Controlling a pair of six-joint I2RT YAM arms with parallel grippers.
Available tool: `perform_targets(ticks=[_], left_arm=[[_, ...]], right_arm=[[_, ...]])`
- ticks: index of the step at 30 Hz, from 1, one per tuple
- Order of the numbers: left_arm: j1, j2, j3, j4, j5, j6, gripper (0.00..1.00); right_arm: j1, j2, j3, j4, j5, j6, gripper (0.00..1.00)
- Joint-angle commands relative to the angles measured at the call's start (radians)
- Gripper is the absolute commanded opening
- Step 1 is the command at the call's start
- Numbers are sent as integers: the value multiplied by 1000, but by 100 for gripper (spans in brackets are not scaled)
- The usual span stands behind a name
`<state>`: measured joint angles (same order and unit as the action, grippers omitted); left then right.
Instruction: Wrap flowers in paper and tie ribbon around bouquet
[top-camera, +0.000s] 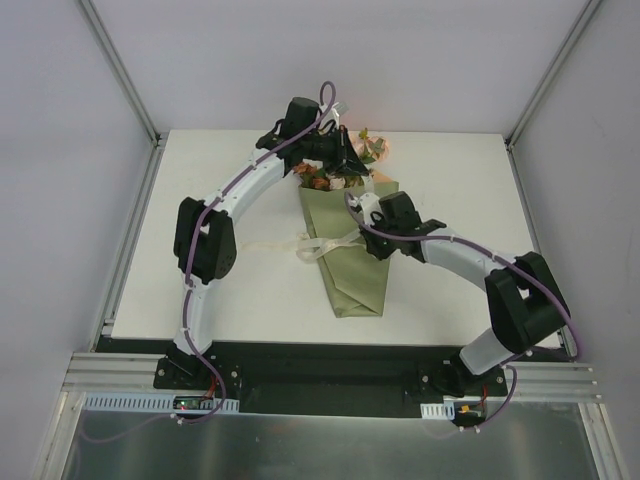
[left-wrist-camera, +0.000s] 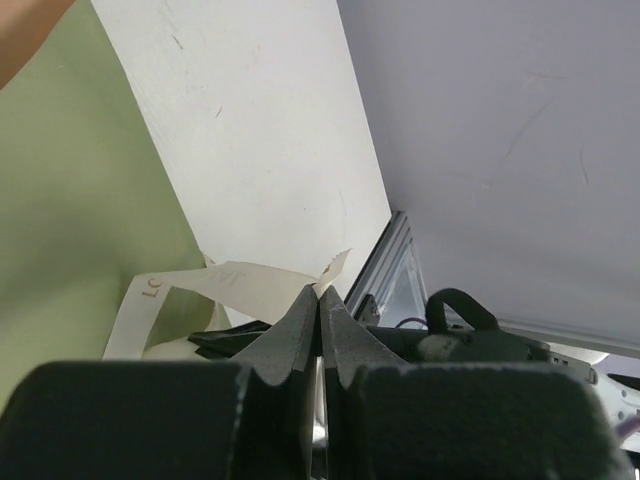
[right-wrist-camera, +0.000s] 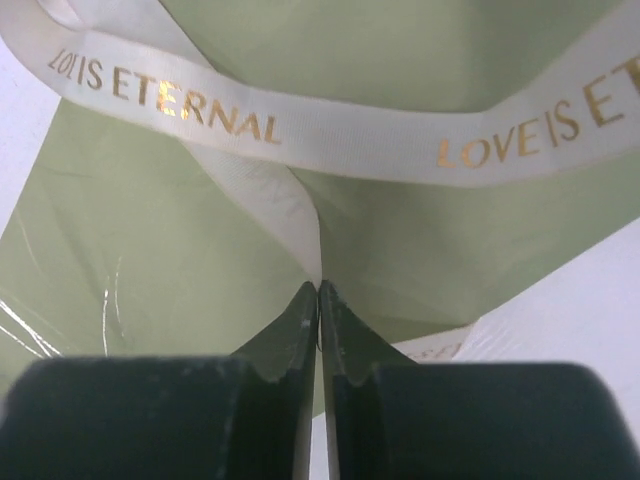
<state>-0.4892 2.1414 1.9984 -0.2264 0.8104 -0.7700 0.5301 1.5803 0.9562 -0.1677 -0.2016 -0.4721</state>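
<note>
Currently I see the bouquet lying on the table, blooms toward the far wall. Its olive paper cone holds the flowers. Gold lettering on the ribbon reads "LOVE IS ETERNAL". My left gripper and right gripper are each clenched on a ribbon strand.

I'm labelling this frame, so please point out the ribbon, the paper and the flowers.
ribbon (right-wrist-camera: 350, 140), right wrist view, on the lettered band.
paper (top-camera: 358, 285), top external view, mid-cone, below the ribbon.
flowers (top-camera: 322, 181), top external view, on blooms at the cone's mouth.
</note>
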Motion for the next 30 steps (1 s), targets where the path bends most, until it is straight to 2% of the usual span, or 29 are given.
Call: perform_targets(ticks=[1, 7, 10, 16, 21, 26, 28, 30], left_arm=[[-3, 29, -4, -92, -26, 124, 0], [-54, 89, -3, -218, -94, 247, 0], [-80, 97, -21, -241, -99, 287, 0], [-126, 83, -46, -313, -80, 393, 0], [-126, 77, -62, -402, -21, 469, 0], [-124, 104, -17, -496, -31, 518, 0], [-124, 101, -18, -504, 10, 523, 2], [-124, 106, -13, -505, 48, 525, 13]], right_arm=[[25, -143, -91, 106, 111, -2, 5], [31, -317, -184, 160, 160, 15, 1], [31, -345, -189, 160, 174, 18, 1], [27, -316, -154, 203, 274, 52, 1], [16, -272, -120, 250, 272, 69, 1], [8, -246, -103, 264, 281, 73, 1], [2, -249, -105, 278, 254, 72, 2], [-2, -238, -99, 284, 232, 82, 3]])
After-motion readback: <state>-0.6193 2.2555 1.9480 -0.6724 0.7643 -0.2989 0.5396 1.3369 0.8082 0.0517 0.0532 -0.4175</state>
